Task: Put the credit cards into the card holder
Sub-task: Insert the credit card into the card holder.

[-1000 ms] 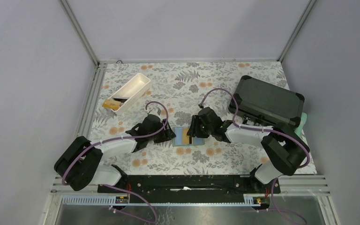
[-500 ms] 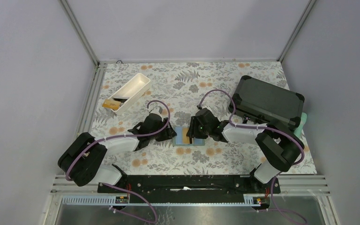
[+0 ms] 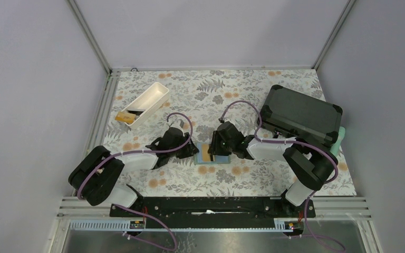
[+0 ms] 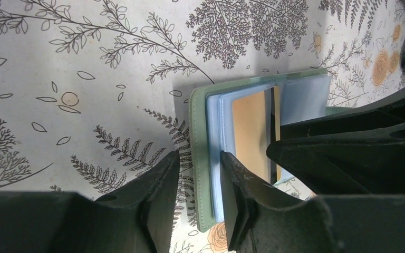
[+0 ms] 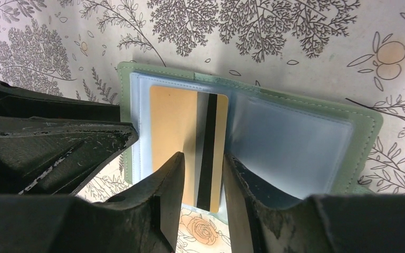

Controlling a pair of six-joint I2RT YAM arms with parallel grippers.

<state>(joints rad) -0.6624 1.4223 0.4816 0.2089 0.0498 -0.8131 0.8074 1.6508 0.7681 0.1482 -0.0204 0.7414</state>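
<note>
The sage-green card holder (image 3: pixel 199 159) lies open on the floral table between my two grippers. A gold-orange credit card (image 3: pixel 205 153) with a dark stripe lies over its left pale blue pocket. In the right wrist view the card (image 5: pixel 171 121) has its striped end toward the holder's (image 5: pixel 364 142) middle. My right gripper (image 5: pixel 203 179) is slightly open, its fingers straddling the striped end from above. My left gripper (image 4: pixel 199 174) is slightly open, straddling the holder's (image 4: pixel 200 121) green side edge; one finger (image 4: pixel 232 184) touches the blue pockets.
A white oblong tray (image 3: pixel 155 95) at the back left holds another gold-orange card (image 3: pixel 125 117) and a dark card (image 3: pixel 134 112). A large black hard case (image 3: pixel 301 113) stands at the back right. The table's frame rails run along the left and back edges.
My right gripper has moved left over the holder, and the gold-orange card has shifted left with it. My left gripper has stayed at the holder's edge.
</note>
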